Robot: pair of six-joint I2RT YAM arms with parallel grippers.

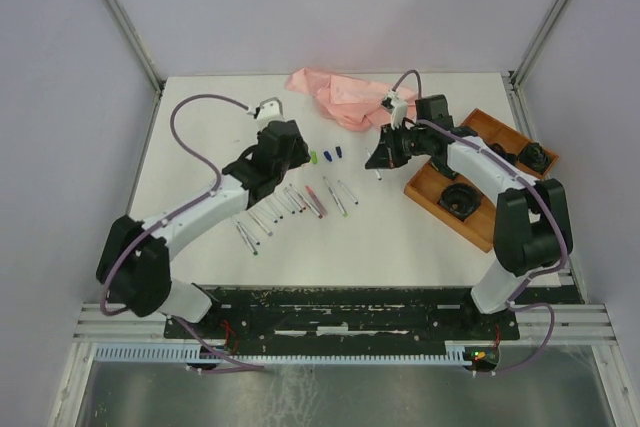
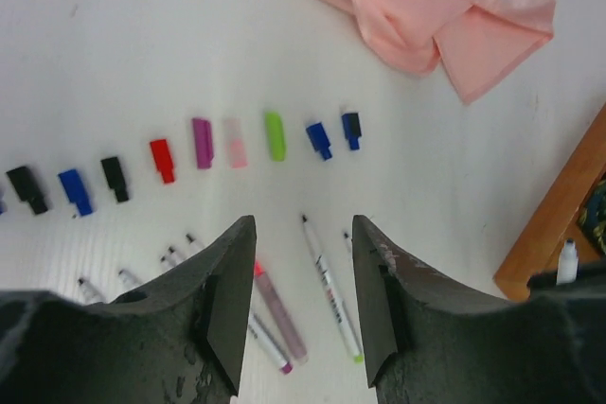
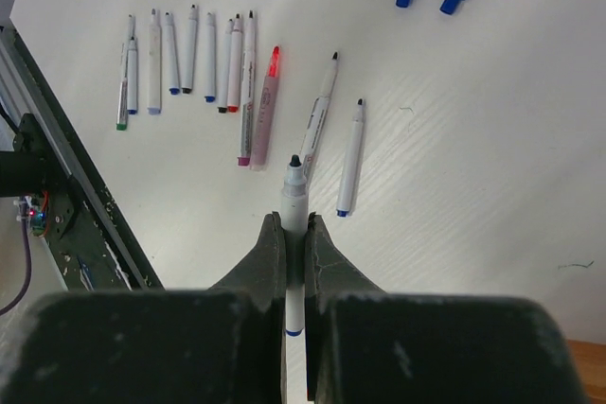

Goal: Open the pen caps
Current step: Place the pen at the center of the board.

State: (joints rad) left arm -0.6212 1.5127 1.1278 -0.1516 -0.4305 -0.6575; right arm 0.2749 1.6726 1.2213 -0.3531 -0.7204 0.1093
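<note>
From above, my left arm (image 1: 200, 212) stretches from its base at the near left toward the middle of the table (image 1: 200, 147). My left claw (image 1: 288, 147) hangs over the row of pen caps (image 1: 326, 156). My right arm (image 1: 520, 217) rises at the near right, folds over and reaches leftward. That puts my right claw (image 1: 385, 155) just right of the caps, with an uncapped pen (image 1: 378, 173) poking out of it toward the near side. Under that arm lies a wooden tray (image 1: 490, 124) holding two dark round things (image 1: 462, 197), one farther right and one nearer. I cannot tell what they are, nor whether a wall divides them. A pink cloth (image 1: 335, 95) is bunched at the far side, and the bare pens (image 1: 290, 202) lie in a row near of the caps. Through my left wrist, my two fingers (image 2: 227, 319) stand apart, gripping nothing, above a few of those pens. Beyond them the caps lie spaced in a line, from left to right black, blue, black, red, magenta, pale pink, lime, blue and navy. The cloth shows at the far right and the tray's edge at the right. Through my right wrist, my fingers are clamped together on the white barrel of the uncapped pen, its dark tip pointing away from me. Past it the other pens lie side by side, and the lime, blue and navy caps sit at the far edge.
</note>
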